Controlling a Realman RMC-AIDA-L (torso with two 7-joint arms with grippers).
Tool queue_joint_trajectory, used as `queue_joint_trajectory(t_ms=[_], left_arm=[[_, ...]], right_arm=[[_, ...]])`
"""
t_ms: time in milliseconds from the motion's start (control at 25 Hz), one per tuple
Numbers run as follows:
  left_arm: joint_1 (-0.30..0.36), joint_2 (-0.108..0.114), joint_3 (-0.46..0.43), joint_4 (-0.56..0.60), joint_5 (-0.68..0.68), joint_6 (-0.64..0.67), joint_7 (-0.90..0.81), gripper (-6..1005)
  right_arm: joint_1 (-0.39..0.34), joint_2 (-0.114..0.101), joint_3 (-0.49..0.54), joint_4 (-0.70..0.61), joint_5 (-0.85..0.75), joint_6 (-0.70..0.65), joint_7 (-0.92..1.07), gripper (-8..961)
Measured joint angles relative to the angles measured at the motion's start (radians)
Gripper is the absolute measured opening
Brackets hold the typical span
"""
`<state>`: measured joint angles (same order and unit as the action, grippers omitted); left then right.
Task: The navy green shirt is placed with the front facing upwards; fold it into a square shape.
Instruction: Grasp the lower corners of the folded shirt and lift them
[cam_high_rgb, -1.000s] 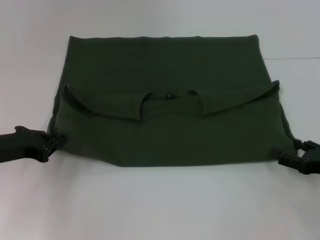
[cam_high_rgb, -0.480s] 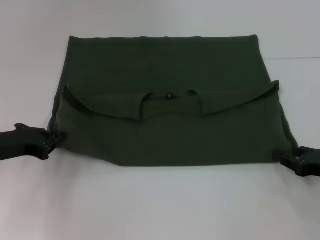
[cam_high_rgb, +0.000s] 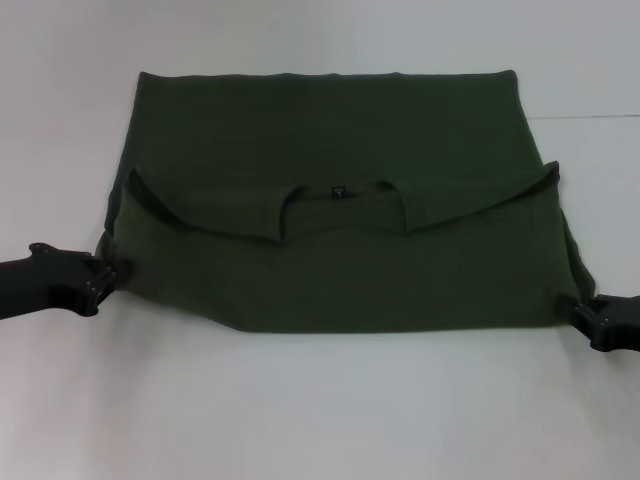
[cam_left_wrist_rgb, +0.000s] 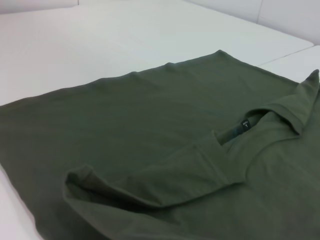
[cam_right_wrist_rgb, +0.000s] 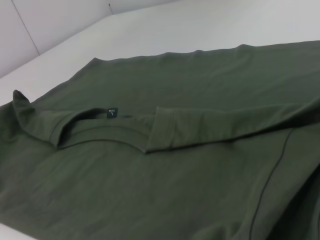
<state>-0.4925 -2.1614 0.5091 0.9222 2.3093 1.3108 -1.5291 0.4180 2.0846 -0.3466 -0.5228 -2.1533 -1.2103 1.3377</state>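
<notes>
The navy green shirt (cam_high_rgb: 330, 200) lies flat on the white table, plain green side showing, with the collar part folded toward the near edge. Its small neck label (cam_high_rgb: 339, 189) sits mid-shirt and also shows in both wrist views, as the label (cam_left_wrist_rgb: 244, 123) and the label (cam_right_wrist_rgb: 112, 112). No chest lettering shows. Low at the shirt's near left corner is my left gripper (cam_high_rgb: 100, 280), touching the cloth edge. At the near right corner my right gripper (cam_high_rgb: 583, 315) sits just beside the hem. Neither wrist view shows its own gripper.
White table (cam_high_rgb: 320, 410) surrounds the shirt on all sides. A faint seam (cam_high_rgb: 590, 117) in the surface runs off at the far right. Pale wall panels (cam_right_wrist_rgb: 60, 20) rise behind the table in the right wrist view.
My left gripper has barely moved at the shirt's corner. My right gripper has nearly closed by the near right corner. The shirt has barely shifted.
</notes>
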Motion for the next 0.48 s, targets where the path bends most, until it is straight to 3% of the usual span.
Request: queue_joint_trajectory(t_ms=[120, 480], left_arm=[[0.005, 0.0, 0.001, -0.003, -0.005, 0.003, 0.014, 36], [0.036, -0.001, -0.029, -0.005, -0.014, 0.076, 0.073, 34]], right_arm=[[-0.004, 0.0, 0.001, -0.001, 0.002, -0.004, 0.0, 57], [-0.028, 0.0, 0.024, -0.007, 0.009, -0.09, -0.032, 59]])
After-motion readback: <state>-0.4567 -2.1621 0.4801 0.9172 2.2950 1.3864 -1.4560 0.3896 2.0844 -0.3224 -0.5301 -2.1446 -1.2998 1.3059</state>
